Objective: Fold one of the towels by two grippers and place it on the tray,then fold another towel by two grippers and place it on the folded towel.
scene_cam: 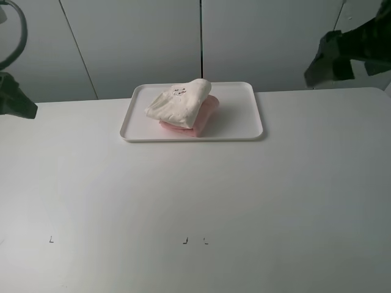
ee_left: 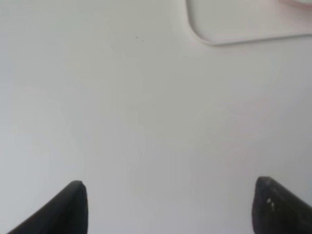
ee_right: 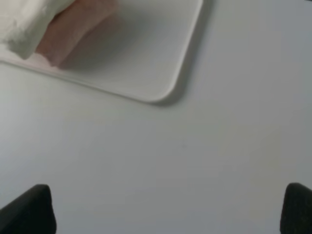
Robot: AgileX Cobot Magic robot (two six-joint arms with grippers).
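Count: two towels, one tray, two grippers, one table.

One folded cream-white terry towel (scene_cam: pixel 179 102), one folded pale pink terry towel (scene_cam: pixel 204 116), one flat white rectangular plastic tray (scene_cam: pixel 244 119), two black robot grippers, left gripper (ee_left: pixel 170 207) and right gripper (ee_right: pixel 168 209), one white table (scene_cam: pixel 195 201).

High exterior camera looks down and forward across the surface (scene_cam: pixel 195 207) toward the back wall, tray (scene_cam: pixel 244 125) mid-distance. Left wrist camera looks down over its end effector (ee_left: pixel 168 207), well above the surface, catching one tray corner (ee_left: pixel 204 36). Right wrist camera likewise, catching another tray corner (ee_right: pixel 165 87). All three share the tray.
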